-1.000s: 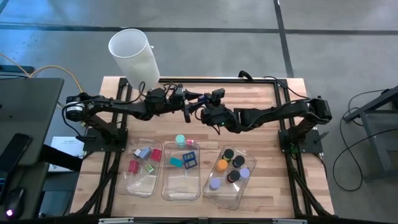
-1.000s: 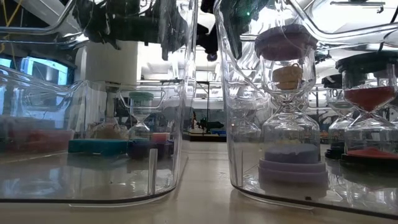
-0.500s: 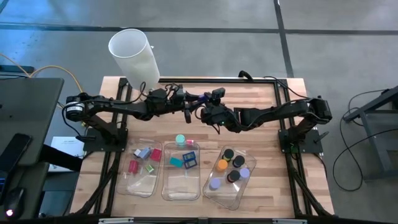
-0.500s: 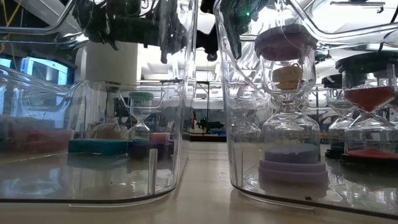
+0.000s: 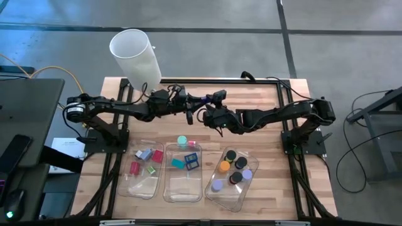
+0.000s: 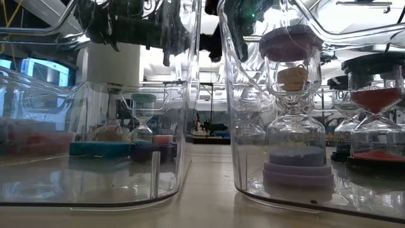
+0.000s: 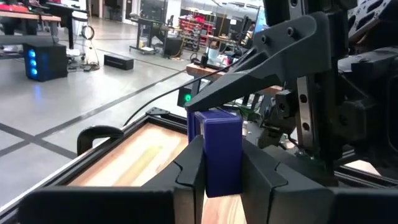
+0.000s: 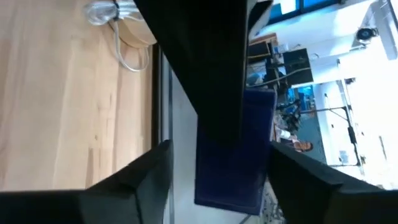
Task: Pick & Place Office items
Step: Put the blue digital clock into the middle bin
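Both arms meet in mid-air over the table's far half. My left gripper (image 5: 191, 113) is shut on a dark blue block (image 7: 219, 149). My right gripper (image 5: 203, 115) faces it from the table's right, open. In the right wrist view its two fingers stand wide on either side of the blue block (image 8: 235, 155), and I see no touch. The other office items lie in three clear trays. Red, pink and grey pieces are in the left tray (image 5: 142, 183), teal and blue blocks in the middle tray (image 5: 183, 188), and round caps in the right tray (image 5: 227, 196). My left gripper pinches the blue block's lower part (image 7: 217, 177) between its two fingers (image 7: 189, 168). The fingers lie about level and point toward the table's right. The block stands upright, rises past the fingertips, and is lifted clear of the table.
A tall white cylinder (image 5: 135, 55) stands at the table's far left corner. A black frame (image 5: 276, 80) runs around the table's edges. In the low view the trays' clear walls (image 6: 190, 95) fill the foreground. Bare wood (image 5: 251, 100) lies under and beyond the arms.
My right gripper has opened wider. The block and my left gripper have stayed where they were.
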Available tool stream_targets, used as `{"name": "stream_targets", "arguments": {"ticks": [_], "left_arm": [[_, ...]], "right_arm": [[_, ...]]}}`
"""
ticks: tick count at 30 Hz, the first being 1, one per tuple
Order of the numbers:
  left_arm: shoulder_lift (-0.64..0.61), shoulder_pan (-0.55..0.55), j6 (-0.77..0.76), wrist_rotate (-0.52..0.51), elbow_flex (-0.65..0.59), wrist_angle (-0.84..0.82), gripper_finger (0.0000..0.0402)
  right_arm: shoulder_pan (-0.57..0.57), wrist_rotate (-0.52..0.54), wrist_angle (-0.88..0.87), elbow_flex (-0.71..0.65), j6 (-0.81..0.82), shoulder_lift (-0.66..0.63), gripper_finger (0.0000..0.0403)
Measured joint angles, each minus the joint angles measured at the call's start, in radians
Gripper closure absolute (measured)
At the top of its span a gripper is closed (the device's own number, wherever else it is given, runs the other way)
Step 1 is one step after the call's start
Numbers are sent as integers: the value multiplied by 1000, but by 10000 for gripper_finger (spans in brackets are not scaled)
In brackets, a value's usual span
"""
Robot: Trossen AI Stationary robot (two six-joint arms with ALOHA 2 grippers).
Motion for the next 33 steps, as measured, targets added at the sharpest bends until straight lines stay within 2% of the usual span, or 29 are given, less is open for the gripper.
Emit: {"name": "stream_targets", "arguments": {"ticks": [3, 6, 10, 14, 20, 26, 28, 33], "left_arm": [[0, 0, 14, 0, 0, -3, 338], [-3, 0, 15, 1, 0, -23, 338], [-40, 0, 15, 0, 0, -83, 339], [-93, 0, 14, 16, 2, -185, 339], [-169, -49, 16, 6, 0, -318, 339], [-236, -135, 50, 1, 0, -441, 339], [-258, -169, 52, 1, 0, -497, 339], [-304, -293, 73, -37, 0, -609, 339]], "right_arm": [[0, -6, 0, 0, 3, 0, 145], [3, 34, 0, 0, 3, 0, 128], [17, 171, -14, 0, -5, 0, 115], [33, 253, -39, 0, 92, -10, 113], [87, 229, -245, 0, 373, -99, 112], [166, 79, -516, -3, 800, -187, 115], [185, 37, -525, -21, 892, -190, 115], [213, 30, -489, -88, 1003, -184, 116]]}}
